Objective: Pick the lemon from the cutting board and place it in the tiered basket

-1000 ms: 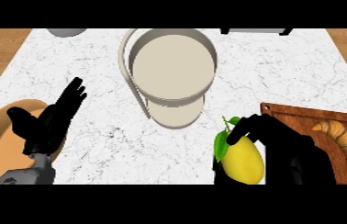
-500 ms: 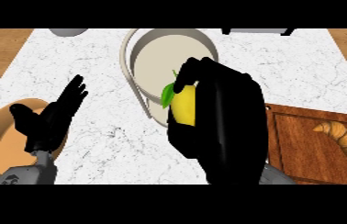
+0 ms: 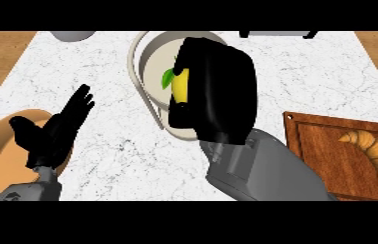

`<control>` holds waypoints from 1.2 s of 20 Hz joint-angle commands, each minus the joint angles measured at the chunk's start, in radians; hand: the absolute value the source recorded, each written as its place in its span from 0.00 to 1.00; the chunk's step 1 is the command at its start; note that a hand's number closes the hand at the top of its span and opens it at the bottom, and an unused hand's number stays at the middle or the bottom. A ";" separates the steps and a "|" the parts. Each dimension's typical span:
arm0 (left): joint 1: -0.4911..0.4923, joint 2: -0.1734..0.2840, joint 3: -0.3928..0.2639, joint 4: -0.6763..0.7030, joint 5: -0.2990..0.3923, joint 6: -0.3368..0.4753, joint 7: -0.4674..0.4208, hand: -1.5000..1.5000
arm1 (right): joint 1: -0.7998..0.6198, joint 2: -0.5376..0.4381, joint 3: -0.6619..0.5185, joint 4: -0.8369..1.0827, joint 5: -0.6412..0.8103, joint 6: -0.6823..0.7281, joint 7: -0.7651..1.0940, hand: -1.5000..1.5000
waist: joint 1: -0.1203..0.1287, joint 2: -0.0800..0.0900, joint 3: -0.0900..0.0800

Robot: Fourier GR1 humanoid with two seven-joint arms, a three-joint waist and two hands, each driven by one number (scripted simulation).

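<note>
Right hand (image 3: 214, 88) curled round lemon (image 3: 180, 84), over tiered basket (image 3: 151, 53).

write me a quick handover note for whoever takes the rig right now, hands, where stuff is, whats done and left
Right hand: shut on the lemon, held over the tiered basket.
Left hand: open, resting at the view's lower left, holding nothing.
Cutting board: at the right, lemon already off it; a croissant lies there.
Done: pick and carry.
Left: lower the lemon into the basket, release, pull the hand back.
</note>
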 commanded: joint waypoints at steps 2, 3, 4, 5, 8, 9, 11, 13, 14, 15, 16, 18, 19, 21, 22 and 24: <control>-0.018 -0.021 -0.028 -0.011 -0.018 0.012 0.041 0.50 | -0.075 0.008 0.031 0.178 0.015 -0.124 0.134 1.00 | 0.005 0.007 -0.001; -0.014 -0.009 -0.009 -0.054 -0.004 0.018 0.064 0.50 | -0.098 0.008 0.022 0.203 0.012 -0.124 0.143 1.00 | 0.012 0.006 -0.001; 0.000 -0.019 -0.012 -0.019 -0.022 0.016 0.003 0.50 | -0.101 0.008 0.027 0.193 0.013 -0.130 0.164 1.00 | 0.007 0.006 -0.002; -0.022 -0.012 0.005 0.011 -0.009 0.011 0.013 0.50 | -0.007 0.008 0.060 0.187 0.045 -0.165 0.099 1.00 | -0.004 0.008 -0.001; 0.003 0.052 0.044 -0.008 0.034 -0.062 0.005 0.50 | -0.073 0.009 -0.001 0.290 0.054 -0.185 0.064 1.00 | 0.012 0.010 -0.002; -0.001 0.002 0.016 0.004 -0.003 -0.011 0.000 0.50 | -0.044 0.009 0.020 0.251 0.065 -0.192 0.058 1.00 | -0.002 0.008 -0.001; -0.018 0.013 0.018 0.007 0.002 -0.020 0.011 0.50 | -0.043 0.009 0.004 0.303 0.163 -0.366 0.024 1.00 | 0.008 0.012 -0.001; -0.019 -0.002 0.020 0.053 -0.008 -0.020 -0.033 0.50 | -0.058 0.009 0.019 0.357 0.120 -0.440 0.020 1.00 | 0.010 0.013 -0.002; -0.001 -0.003 0.010 -0.002 -0.004 -0.016 0.006 0.50 | -0.066 0.009 -0.030 0.369 0.118 -0.446 -0.021 1.00 | 0.007 0.010 -0.001; -0.019 -0.015 -0.003 0.011 -0.020 -0.005 0.001 0.50 | -0.115 0.009 -0.032 0.433 0.094 -0.454 0.000 0.00 | 0.011 0.011 -0.001; -0.011 0.006 0.022 0.029 -0.003 -0.030 -0.013 0.50 | -0.136 0.009 0.015 0.459 0.080 -0.473 0.032 0.00 | 0.012 0.010 -0.001; 0.004 -0.016 0.009 0.009 -0.011 -0.018 -0.009 0.50 | -0.125 0.008 0.009 0.466 0.060 -0.457 0.005 0.00 | 0.003 0.007 -0.001; -0.033 -0.012 0.021 0.023 -0.007 -0.013 -0.001 0.50 | -0.150 0.008 0.017 0.533 0.068 -0.506 0.000 0.00 | 0.007 0.009 -0.001; -0.007 -0.004 0.016 -0.059 0.000 -0.006 0.061 0.50 | -0.209 0.008 0.007 0.597 0.040 -0.532 0.005 0.00 | 0.023 0.009 -0.001; -0.045 0.013 0.036 -0.012 0.013 -0.032 0.039 0.50 | -0.170 0.008 -0.041 0.614 0.030 -0.567 -0.099 0.00 | 0.008 0.011 -0.001; 0.047 -0.002 0.026 0.011 -0.004 -0.045 -0.034 0.50 | -0.187 0.008 -0.015 0.547 0.029 -0.577 -0.021 0.00 | 0.009 0.008 -0.001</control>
